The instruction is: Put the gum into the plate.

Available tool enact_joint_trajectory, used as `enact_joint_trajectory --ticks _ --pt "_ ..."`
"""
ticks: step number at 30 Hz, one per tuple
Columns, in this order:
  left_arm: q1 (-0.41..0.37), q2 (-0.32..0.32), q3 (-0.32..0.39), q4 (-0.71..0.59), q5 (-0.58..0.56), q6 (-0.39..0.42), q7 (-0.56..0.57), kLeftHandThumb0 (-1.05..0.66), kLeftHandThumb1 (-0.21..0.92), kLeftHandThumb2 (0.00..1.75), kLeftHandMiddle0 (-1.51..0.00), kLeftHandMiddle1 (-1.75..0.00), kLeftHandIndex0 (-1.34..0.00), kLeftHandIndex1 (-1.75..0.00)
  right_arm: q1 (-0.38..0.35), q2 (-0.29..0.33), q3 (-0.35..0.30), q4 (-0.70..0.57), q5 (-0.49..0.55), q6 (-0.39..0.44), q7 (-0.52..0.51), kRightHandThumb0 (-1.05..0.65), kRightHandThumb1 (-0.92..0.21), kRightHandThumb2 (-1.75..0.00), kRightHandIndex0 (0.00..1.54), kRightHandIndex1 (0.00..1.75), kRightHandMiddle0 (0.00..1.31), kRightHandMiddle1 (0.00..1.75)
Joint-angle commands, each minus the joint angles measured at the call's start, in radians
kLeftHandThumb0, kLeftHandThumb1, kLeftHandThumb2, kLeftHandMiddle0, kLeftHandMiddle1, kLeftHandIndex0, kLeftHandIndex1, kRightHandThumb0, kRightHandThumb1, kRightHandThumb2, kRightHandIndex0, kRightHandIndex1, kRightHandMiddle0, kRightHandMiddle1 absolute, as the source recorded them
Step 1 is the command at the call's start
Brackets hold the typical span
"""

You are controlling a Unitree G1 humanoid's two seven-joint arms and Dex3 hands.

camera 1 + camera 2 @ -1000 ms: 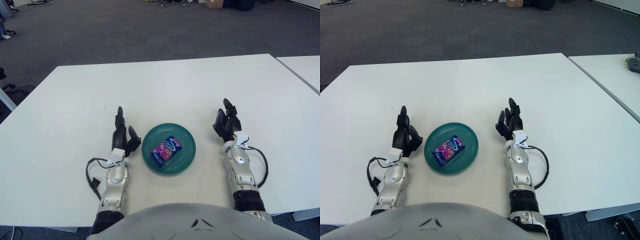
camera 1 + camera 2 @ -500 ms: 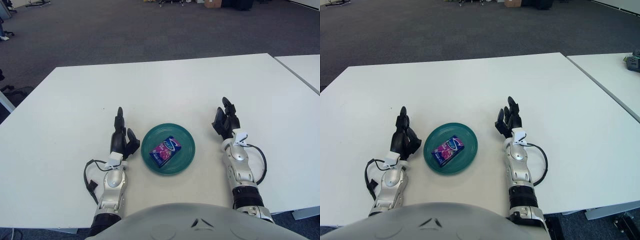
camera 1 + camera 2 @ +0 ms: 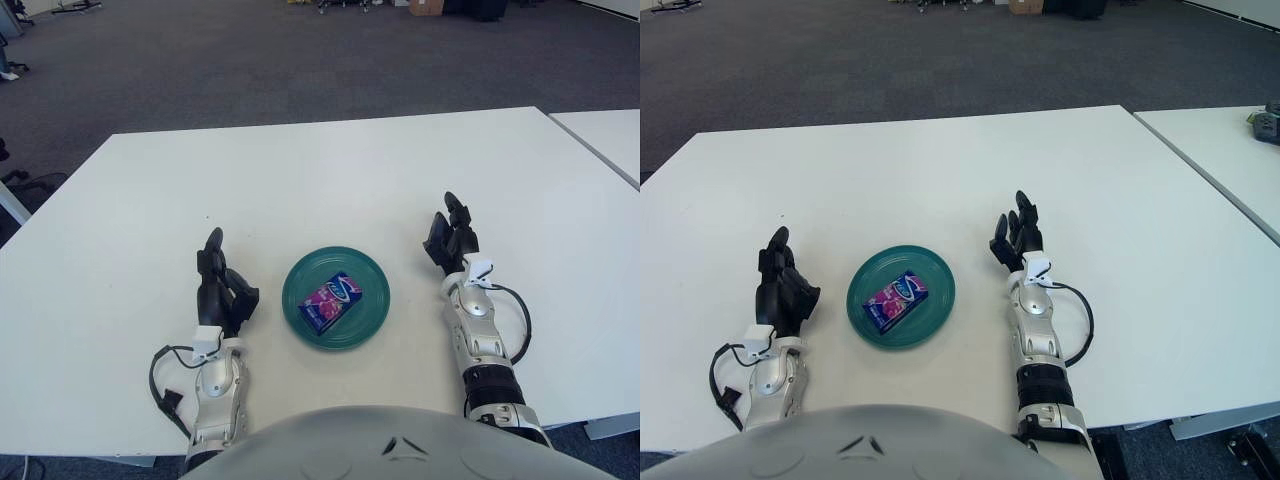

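Observation:
The gum (image 3: 332, 301), a small blue and pink pack, lies flat inside the teal plate (image 3: 370, 279) near the table's front edge. My left hand (image 3: 220, 289) shows to the left of the plate, a short gap away, fingers close together and holding nothing. My right hand (image 3: 450, 239) shows to the right of the plate, fingers extended upward and holding nothing. Neither hand touches the plate or the gum.
The white table (image 3: 330, 180) stretches wide behind the plate. A second white table (image 3: 610, 135) stands at the right, separated by a narrow gap. Grey carpet lies beyond the far edge.
My left hand has drawn back, leftward and toward me, away from the plate. The right hand has barely shifted. The gum stays in the plate.

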Motion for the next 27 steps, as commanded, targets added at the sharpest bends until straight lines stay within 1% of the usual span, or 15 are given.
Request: enact_joint_trajectory --ticks 1,7,12,21,23,27 --pt "0.020 0.032 0.000 -0.014 -0.013 0.018 -0.041 -1.05 0.92 1.00 -0.05 0.00 0.00 -0.39 0.014 0.011 0.004 0.037 0.002 0.027 -0.009 -0.67 -0.92 -0.86 0.19 0.00 0.00 0.23" --pt "0.043 0.049 -0.004 -0.030 -0.049 0.032 -0.095 -1.05 0.92 1.00 -0.02 0.00 0.00 -0.28 0.017 0.017 0.012 0.035 -0.003 0.024 -0.018 -0.67 -0.92 -0.86 0.19 0.00 0.00 0.23" --pt "0.053 0.048 -0.003 -0.038 -0.070 0.040 -0.116 -1.05 0.92 0.99 -0.04 -0.01 0.00 -0.27 0.023 0.021 0.017 0.030 -0.005 0.023 -0.022 -0.67 -0.92 -0.86 0.19 0.00 0.00 0.23" --pt "0.074 0.040 -0.003 -0.069 -0.072 0.078 -0.121 -1.05 0.92 0.99 -0.07 -0.02 0.00 -0.31 0.041 0.027 0.027 0.012 -0.009 0.022 -0.028 -0.67 -0.92 -0.86 0.19 0.00 0.00 0.23" --pt "0.075 0.040 -0.007 -0.073 -0.068 0.087 -0.123 -1.05 0.92 0.99 -0.06 -0.01 0.00 -0.29 0.044 0.027 0.029 0.009 -0.009 0.022 -0.029 -0.67 -0.92 -0.86 0.19 0.00 0.00 0.23" --pt "0.080 0.043 -0.016 -0.082 -0.064 0.103 -0.133 -1.05 0.92 1.01 -0.02 -0.01 0.00 -0.21 0.051 0.027 0.031 0.002 -0.008 0.022 -0.028 -0.67 -0.92 -0.86 0.19 0.00 0.00 0.23"
